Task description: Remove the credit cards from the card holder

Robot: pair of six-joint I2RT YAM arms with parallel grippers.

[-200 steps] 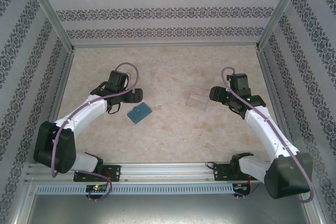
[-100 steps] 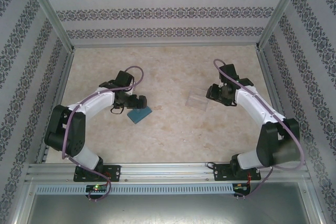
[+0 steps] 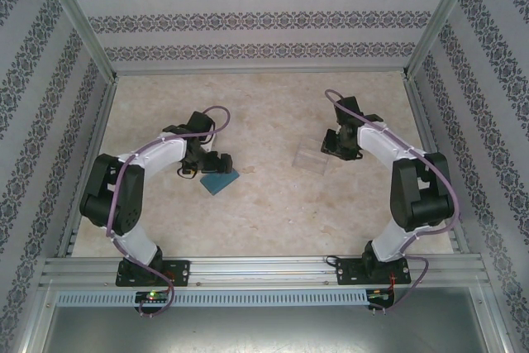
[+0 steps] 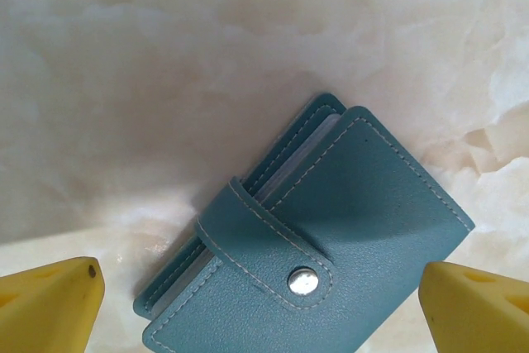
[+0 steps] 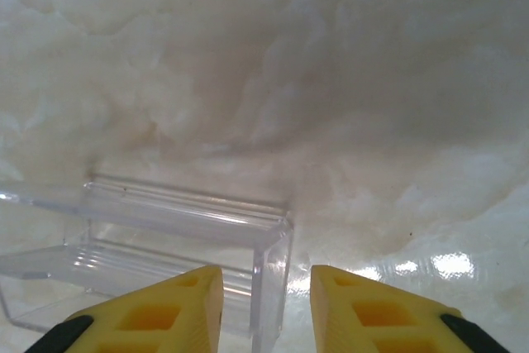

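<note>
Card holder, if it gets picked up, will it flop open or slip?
The card holder probably stays shut: its tab looks fastened by the snap. The stitched, leather-like cover looks soft, so it may flex a little. It lies flat on a glossy table, so a nudge could slide it.

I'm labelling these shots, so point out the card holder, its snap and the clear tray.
card holder [image 4: 388,204], left wrist view, teal front cover.
snap [image 4: 302,281], left wrist view, middle of the metal stud.
clear tray [image 5: 190,214], right wrist view, top rim.
</note>
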